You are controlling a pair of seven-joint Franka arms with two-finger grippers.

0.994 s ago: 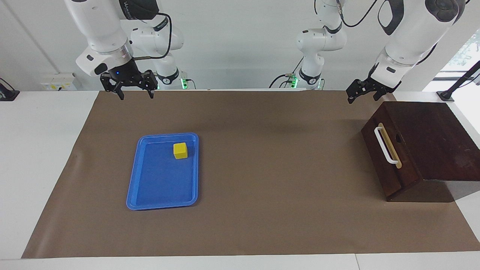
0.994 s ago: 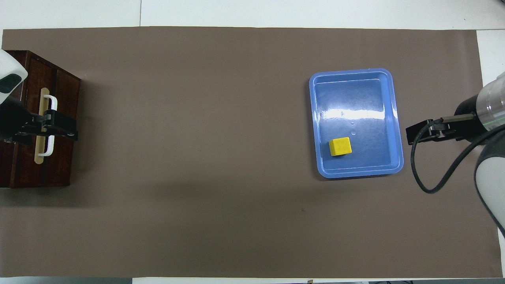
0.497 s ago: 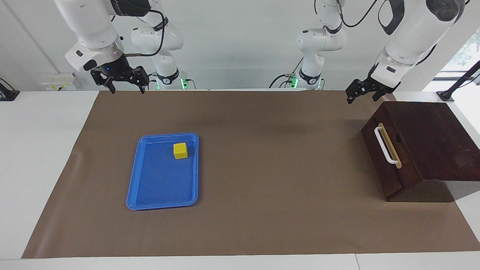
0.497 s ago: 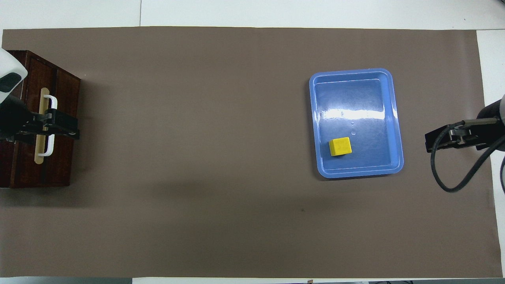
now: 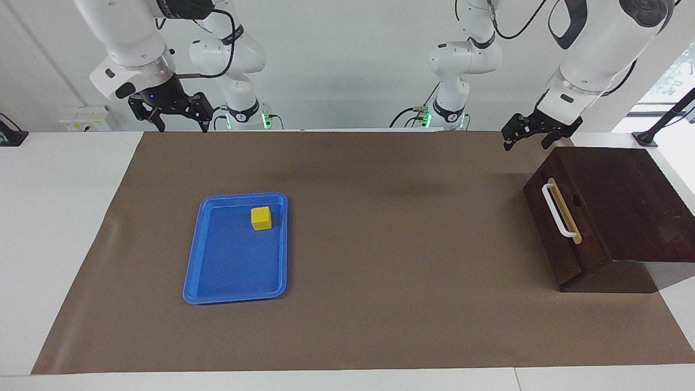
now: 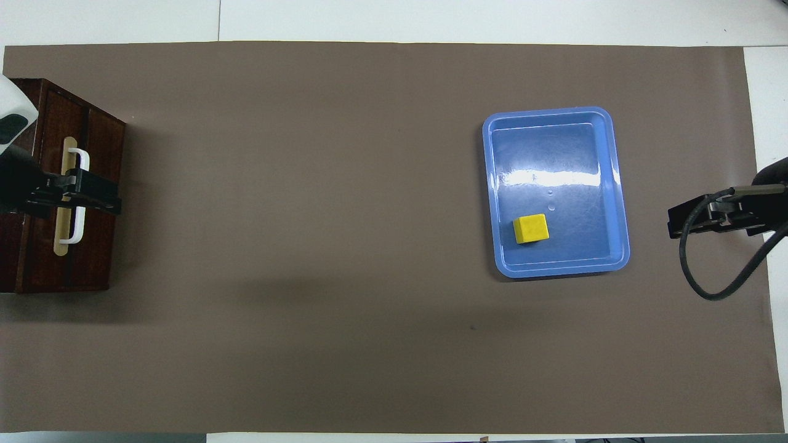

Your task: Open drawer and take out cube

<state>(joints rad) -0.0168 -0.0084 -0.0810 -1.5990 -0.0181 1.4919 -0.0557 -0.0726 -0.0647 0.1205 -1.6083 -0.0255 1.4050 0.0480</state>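
Right claw (image 5: 181, 120) has risen — cube (image 5: 261, 218) apparently loose in tray (image 5: 233, 296).

No legible text, seemingly, anywhere.

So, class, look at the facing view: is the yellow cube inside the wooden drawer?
No, the yellow cube sits in the blue tray toward the right arm's end of the table, while the drawer is shut.
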